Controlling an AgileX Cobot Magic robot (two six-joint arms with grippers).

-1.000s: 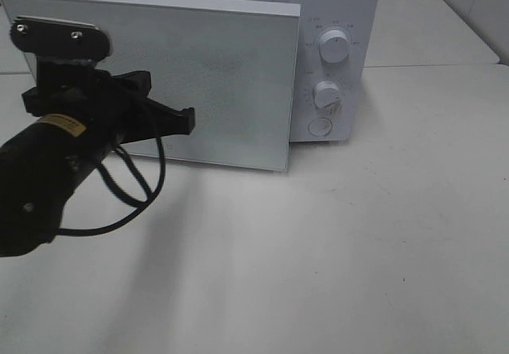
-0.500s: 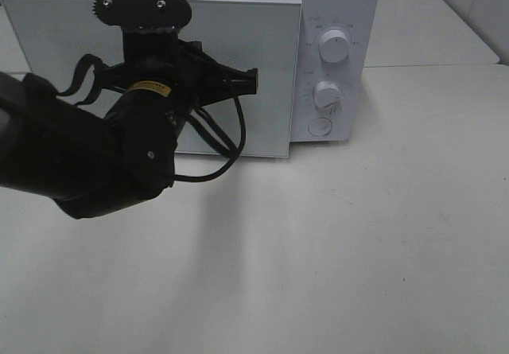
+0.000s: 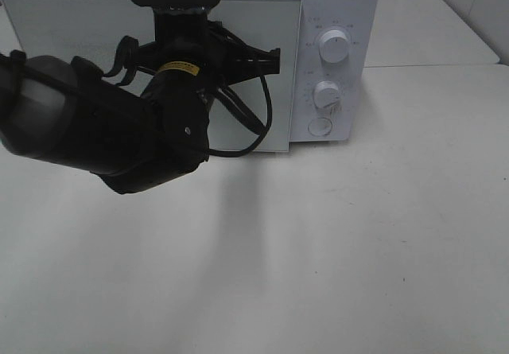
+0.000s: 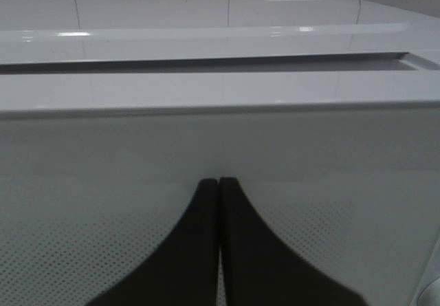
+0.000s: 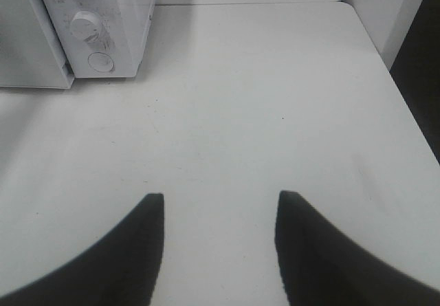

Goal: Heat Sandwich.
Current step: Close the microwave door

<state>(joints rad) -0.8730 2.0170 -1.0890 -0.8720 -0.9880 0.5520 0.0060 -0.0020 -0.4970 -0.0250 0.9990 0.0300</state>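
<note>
While its two black fingers (image 4: 185, 251) are clenched flat against each other with nothing between them, the left gripper (image 4: 218, 182) sets its tips on the pale, dot-patterned face of the microwave door (image 4: 344, 182), just under the door's top edge; the tips look to be touching the panel. Directly beyond the fingertips runs the door's upper rim, and past that a dark slit and the flat white top of the microwave (image 3: 334, 4). From the high camera the door lies close against the oven's front, though it cannot be told whether it is fully latched. Behind the gripper the thick black left arm (image 3: 103, 131) angles back and down over the table (image 3: 358, 235), with a loop of black cable (image 3: 258, 127) hanging beside the wrist. Off to this gripper's right side is the control panel, with an upper knob (image 3: 334, 45), a lower knob (image 3: 327, 94) and a round button (image 3: 320, 126) in a column. The right gripper (image 5: 220, 196) is released, its dark fingers (image 5: 144, 251) held well apart above bare tabletop with nothing between them. Well ahead of it stands the microwave's panel end. No view shows the sandwich, so where it lies cannot be told.
</note>
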